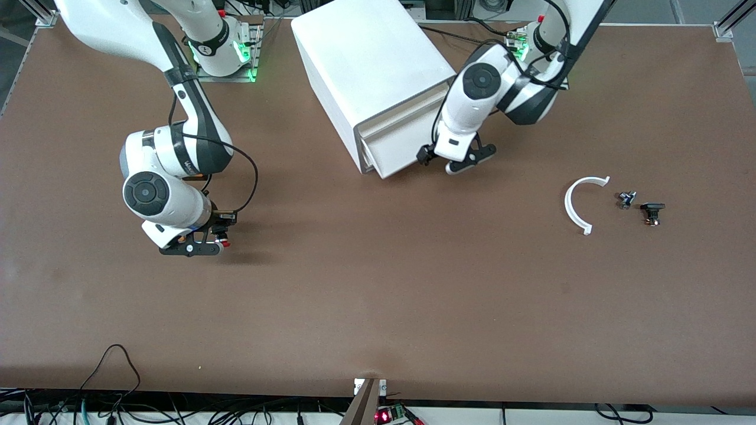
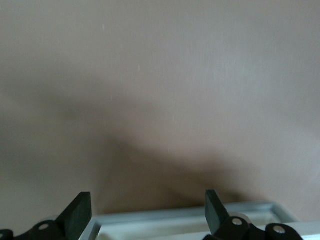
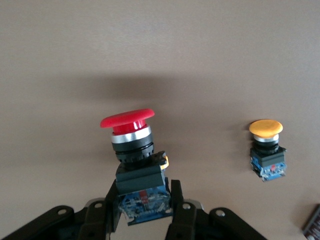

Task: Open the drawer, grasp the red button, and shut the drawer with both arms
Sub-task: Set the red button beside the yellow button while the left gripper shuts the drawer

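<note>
The right gripper (image 1: 220, 241) hangs low over the bench (image 1: 378, 307) toward the right arm's end. Its fingers (image 3: 178, 215) pinch the button (image 3: 135, 165) by the black-blue square body, one finger on each flank. The round red cap projects straight out past the fingertips, so the button's long axis runs in line with the fingers, cap leading. The grab step therefore reads as complete.

A second button with an orange-yellow cap (image 3: 266, 147) shows in the right wrist view, apart from the held one and untouched; it is not the task's item.

The left gripper (image 1: 440, 159) sits at the front of the white cabinet (image 1: 372, 77), on the side toward the left arm's end. Its fingers (image 2: 77, 212) are spread wide and grip nothing. The left wrist view shows the pale rim of the drawer (image 2: 190, 220) between the two fingertips. In the front view the drawer (image 1: 393, 150) stands well out from the cabinet face; exactly how far it is out cannot be told.

The remaining step is judged to be the closing. The left arm is the nearer one: the drawer front lies directly at its fingers, and the push direction runs into the cabinet body. The right arm is well apart from the cabinet.

A white curved piece (image 1: 579, 203) and two small dark parts (image 1: 641, 206) lie toward the left arm's end, clear of both grippers.
</note>
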